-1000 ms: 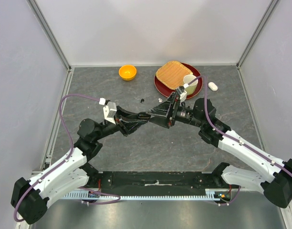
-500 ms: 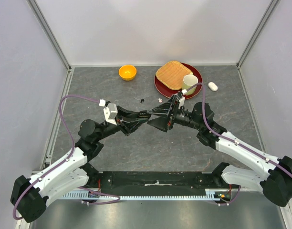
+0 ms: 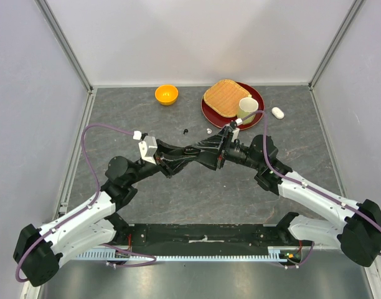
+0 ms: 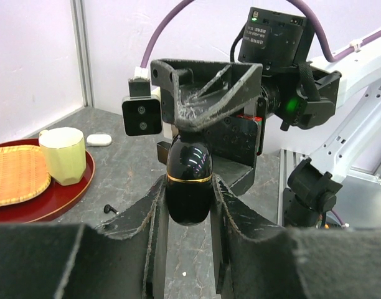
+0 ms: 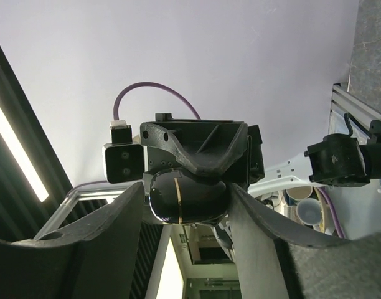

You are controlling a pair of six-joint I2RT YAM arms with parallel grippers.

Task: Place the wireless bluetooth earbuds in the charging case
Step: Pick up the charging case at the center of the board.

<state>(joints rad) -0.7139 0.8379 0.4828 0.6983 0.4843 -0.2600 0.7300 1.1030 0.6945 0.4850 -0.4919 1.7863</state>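
Currently | bench (image 3: 197, 193) below both tools | left tool (image 4: 188, 199) clamped on black case (image 4: 188, 168) | right tool (image 5: 185, 202) straddles it, grip unclear | black earbud (image 3: 186, 131), white earbud (image 3: 207, 131) lie beyond tools | risk: uneven squeeze twists case loose, dropping it.

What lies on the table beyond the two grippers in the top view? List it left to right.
orange bowl → black earbud → white earbud → cup → white case
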